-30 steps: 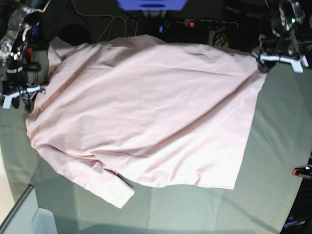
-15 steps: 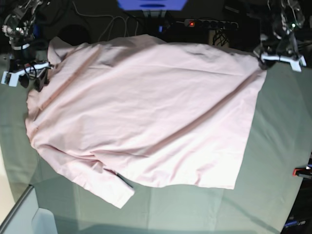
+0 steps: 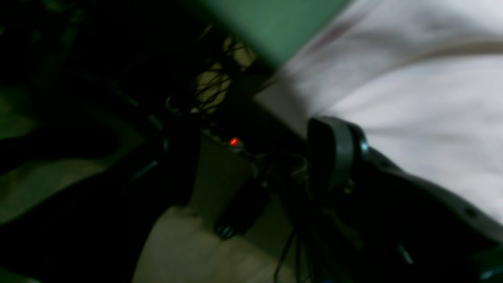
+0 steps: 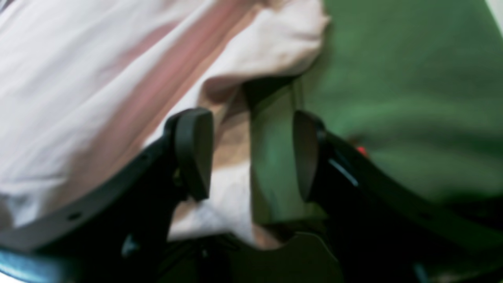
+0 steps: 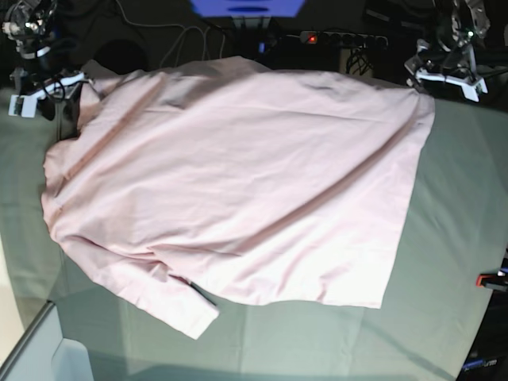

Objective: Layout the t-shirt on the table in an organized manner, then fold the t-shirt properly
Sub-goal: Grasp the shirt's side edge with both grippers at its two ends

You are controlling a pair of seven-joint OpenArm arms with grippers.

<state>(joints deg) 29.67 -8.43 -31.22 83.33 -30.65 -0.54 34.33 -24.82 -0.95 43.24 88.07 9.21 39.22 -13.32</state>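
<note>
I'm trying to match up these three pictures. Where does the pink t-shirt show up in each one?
Base view: the t-shirt is spread across the middle of the table.
Left wrist view: it fills the upper right, behind one dark finger of the left gripper.
Right wrist view: it covers the left and top, its edge lying between the open fingers of the right gripper.
Shared landmark: the table's green cloth beside the shirt's edge.

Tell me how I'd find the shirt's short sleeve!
Start at the big green table, where a pink t-shirt lies spread out. Follow the shirt's near edge toward the base view's left. The sleeve is the small flap poking out there, ending in a straight hemmed cuff.
</note>
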